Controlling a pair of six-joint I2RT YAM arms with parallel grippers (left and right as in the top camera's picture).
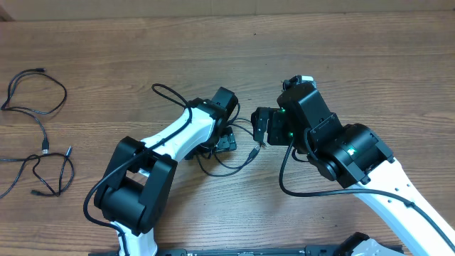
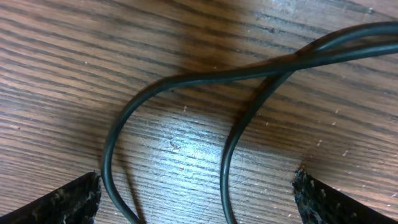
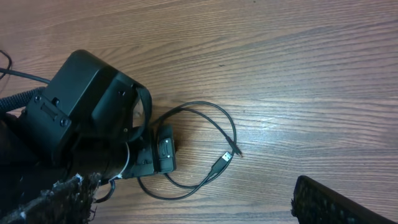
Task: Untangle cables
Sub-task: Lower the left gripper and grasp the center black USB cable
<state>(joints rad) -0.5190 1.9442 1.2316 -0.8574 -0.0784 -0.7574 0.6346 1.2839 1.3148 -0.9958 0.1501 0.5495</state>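
One thin black cable (image 1: 238,162) lies looped at the table's middle, its silver plug ends (image 1: 254,151) close together. My left gripper (image 1: 226,141) hovers low over this loop, open. In the left wrist view two strands of the cable (image 2: 231,149) run between its spread fingertips (image 2: 68,202) untouched. My right gripper (image 1: 259,128) faces it from the right, open and empty. In the right wrist view the loop (image 3: 214,113) and plugs (image 3: 225,159) lie beyond its fingers (image 3: 336,202), beside the left gripper (image 3: 163,149). Two more cables lie far left: a loop (image 1: 32,92) and a tangled one (image 1: 46,171).
The wooden table (image 1: 370,57) stretches bare behind and to the right. The arms' own thicker black cords (image 1: 298,185) hang beside each arm. A dark bar (image 1: 249,251) runs along the front edge.
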